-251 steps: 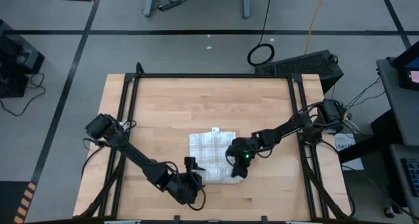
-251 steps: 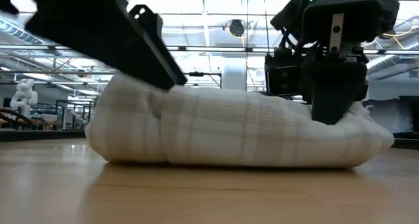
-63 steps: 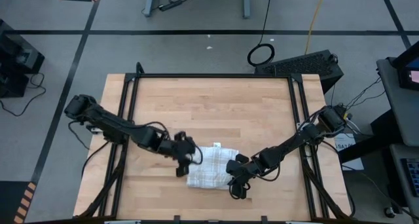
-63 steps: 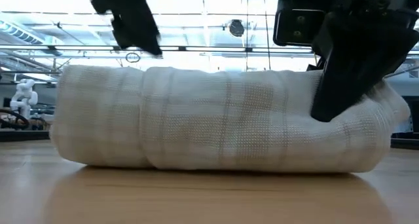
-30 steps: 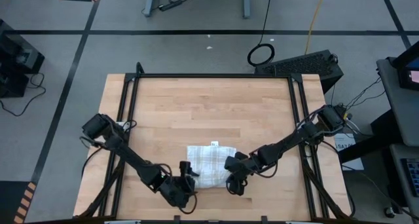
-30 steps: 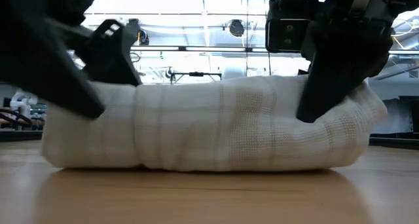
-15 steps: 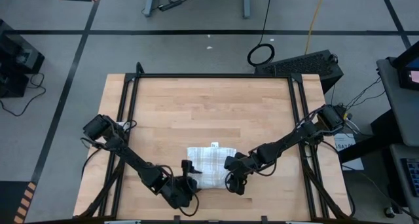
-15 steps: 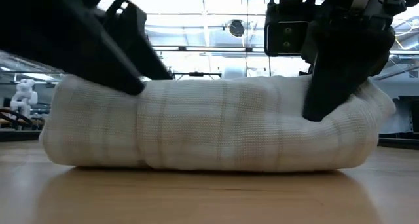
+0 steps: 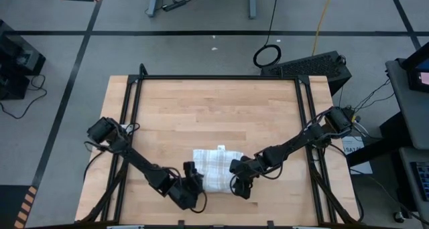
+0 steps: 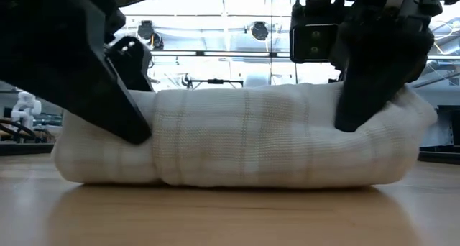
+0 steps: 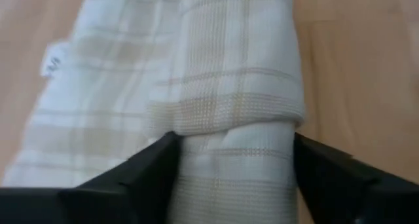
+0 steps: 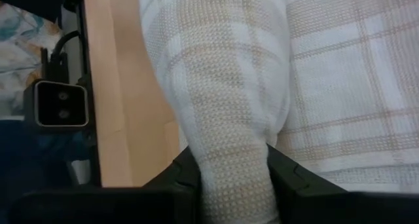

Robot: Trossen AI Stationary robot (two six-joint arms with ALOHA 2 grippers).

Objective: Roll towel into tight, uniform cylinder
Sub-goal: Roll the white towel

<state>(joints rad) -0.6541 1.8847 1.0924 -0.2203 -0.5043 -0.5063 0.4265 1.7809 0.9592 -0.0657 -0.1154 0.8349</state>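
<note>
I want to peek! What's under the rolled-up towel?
Only the wooden table shows under the towel. The roll lies flat on it, so whatever is tucked inside or beneath stays hidden. The left gripper and right gripper each straddle one end.

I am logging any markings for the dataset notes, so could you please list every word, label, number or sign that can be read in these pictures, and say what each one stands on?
No text can be read in any view.
Tag on the towel edge: dark marks, too blurred to read.
Paper beside the table, under the right arm's base: print too small to read.
</note>
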